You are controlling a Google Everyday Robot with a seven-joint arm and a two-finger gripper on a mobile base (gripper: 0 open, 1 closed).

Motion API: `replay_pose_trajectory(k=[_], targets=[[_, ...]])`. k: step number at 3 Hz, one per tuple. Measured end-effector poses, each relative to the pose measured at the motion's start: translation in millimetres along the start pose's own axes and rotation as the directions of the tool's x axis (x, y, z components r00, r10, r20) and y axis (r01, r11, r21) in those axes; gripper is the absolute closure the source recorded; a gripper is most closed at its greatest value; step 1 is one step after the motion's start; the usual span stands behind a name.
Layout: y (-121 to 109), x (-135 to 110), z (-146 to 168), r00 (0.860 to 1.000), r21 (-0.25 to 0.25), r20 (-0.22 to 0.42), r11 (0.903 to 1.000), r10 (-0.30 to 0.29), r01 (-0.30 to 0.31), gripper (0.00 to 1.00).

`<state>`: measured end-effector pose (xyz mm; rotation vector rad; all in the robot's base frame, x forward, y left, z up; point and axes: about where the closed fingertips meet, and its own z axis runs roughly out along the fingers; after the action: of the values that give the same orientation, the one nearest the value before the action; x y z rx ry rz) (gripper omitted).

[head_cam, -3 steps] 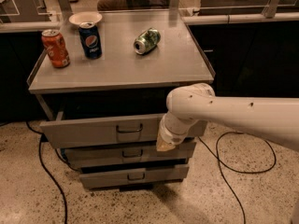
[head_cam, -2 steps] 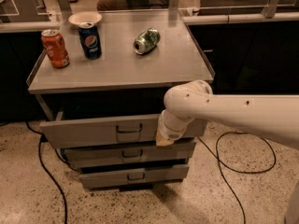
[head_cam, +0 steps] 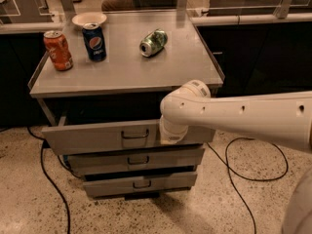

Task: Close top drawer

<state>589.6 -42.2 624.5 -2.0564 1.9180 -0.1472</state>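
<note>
The top drawer (head_cam: pixel 92 136) is a wide grey metal drawer pulled partly out of the grey cabinet, with a dark gap above its front. Its small dark wire handle (head_cam: pixel 135 133) sits at the middle of the front. My white arm reaches in from the right. My gripper (head_cam: pixel 171 133) hangs below the arm's wrist and rests against the right part of the drawer front, just right of the handle. Its fingers are hidden behind the wrist.
Two shorter grey drawers (head_cam: pixel 136 159) sit below, slightly out. On the cabinet top (head_cam: pixel 190 62) stand an orange can (head_cam: pixel 58 50), a blue Pepsi can (head_cam: pixel 94 41), a green can lying on its side (head_cam: pixel 153 42) and a white bowl (head_cam: pixel 88 19). Black cables (head_cam: pixel 253 177) lie on the speckled floor.
The arm and gripper have shifted a little to the left along the drawer front. The drawer's dark gap looks unchanged.
</note>
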Motion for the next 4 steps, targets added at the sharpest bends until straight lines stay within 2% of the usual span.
replay_pose_trajectory(k=[1,2,3,4], targets=[[-7.5,-3.5,-3.0,0.998,0.064,-0.057,0.9979,0.014,-0.010,1.00],[-14.3,-8.9,-7.2,0.991,0.126,-0.133,0.9919,0.008,0.009,1.00],[-29.6,-8.8,-8.9,0.982,0.182,-0.180,0.9832,0.047,-0.013,1.00],[-47.3,1.1,-2.2,0.974,0.195,-0.211,0.9797,0.087,-0.045,1.00]])
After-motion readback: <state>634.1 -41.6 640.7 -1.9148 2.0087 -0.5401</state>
